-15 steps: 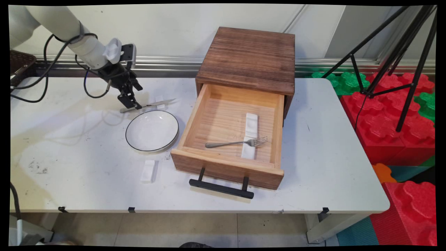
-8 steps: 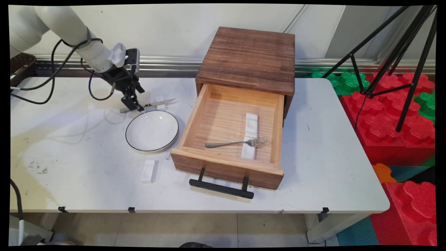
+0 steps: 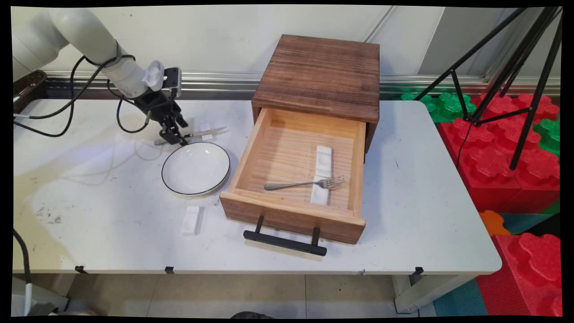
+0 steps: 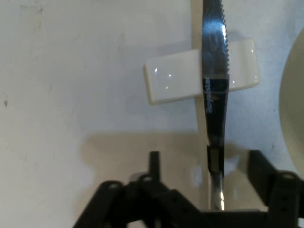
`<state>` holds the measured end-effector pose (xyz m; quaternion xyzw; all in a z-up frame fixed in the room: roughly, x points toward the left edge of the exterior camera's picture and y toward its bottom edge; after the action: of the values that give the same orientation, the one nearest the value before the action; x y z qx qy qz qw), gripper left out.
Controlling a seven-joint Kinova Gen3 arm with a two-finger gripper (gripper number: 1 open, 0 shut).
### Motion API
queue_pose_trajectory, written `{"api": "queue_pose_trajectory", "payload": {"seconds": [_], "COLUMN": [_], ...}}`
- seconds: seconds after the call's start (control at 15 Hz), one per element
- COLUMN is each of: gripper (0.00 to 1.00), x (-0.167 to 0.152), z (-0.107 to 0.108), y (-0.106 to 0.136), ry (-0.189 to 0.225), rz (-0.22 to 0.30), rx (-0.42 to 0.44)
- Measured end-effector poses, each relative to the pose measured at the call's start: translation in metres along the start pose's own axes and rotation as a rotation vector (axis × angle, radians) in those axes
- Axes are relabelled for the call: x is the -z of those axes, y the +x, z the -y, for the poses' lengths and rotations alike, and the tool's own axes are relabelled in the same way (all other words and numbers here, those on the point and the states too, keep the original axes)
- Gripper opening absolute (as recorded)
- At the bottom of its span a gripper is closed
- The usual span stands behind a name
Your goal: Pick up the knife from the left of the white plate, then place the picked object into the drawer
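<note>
A table knife (image 3: 199, 133) lies on the white table behind a white plate (image 3: 196, 168), its serrated blade resting on a small white rest (image 3: 206, 129). My gripper (image 3: 176, 138) is low over the knife's handle end. In the hand view the knife (image 4: 214, 85) runs up between my two fingers (image 4: 259, 164), which stand apart on either side of the handle without touching it, so the gripper (image 4: 206, 156) is open. The rest (image 4: 171, 80) lies across under the blade, just ahead. The plate's rim (image 4: 295, 95) shows at the right edge.
A dark wooden cabinet (image 3: 320, 74) stands at the back with its drawer (image 3: 287, 216) pulled out; a fork (image 3: 305, 183) lies in it across a white rest (image 3: 323, 161). Another white rest (image 3: 192, 220) lies in front of the plate. A tripod (image 3: 515, 67) and foam blocks stand to the right.
The gripper has moved a little to the right along the knife's handle, toward the blade and the plate. The knife, the plate and the drawer have stayed put.
</note>
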<state>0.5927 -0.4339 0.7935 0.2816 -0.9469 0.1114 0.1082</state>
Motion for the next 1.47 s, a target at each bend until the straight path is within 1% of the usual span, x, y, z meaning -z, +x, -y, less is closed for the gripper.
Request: {"api": "queue_pose_trajectory", "payload": {"seconds": [0.47, 0.93, 1.2, 1.47], "gripper": [0.0, 0.0, 0.0, 0.0], "x": [-0.004, -0.001, 0.007, 0.028], "z": [0.0, -0.001, -0.002, -0.006], "y": [0.005, 0.004, 0.007, 0.012], "ry": [-0.008, -0.014, -0.007, 0.004], "rz": [-0.02, -0.018, -0.03, -0.048], "rx": [0.015, 0.027, 0.033, 0.023]}}
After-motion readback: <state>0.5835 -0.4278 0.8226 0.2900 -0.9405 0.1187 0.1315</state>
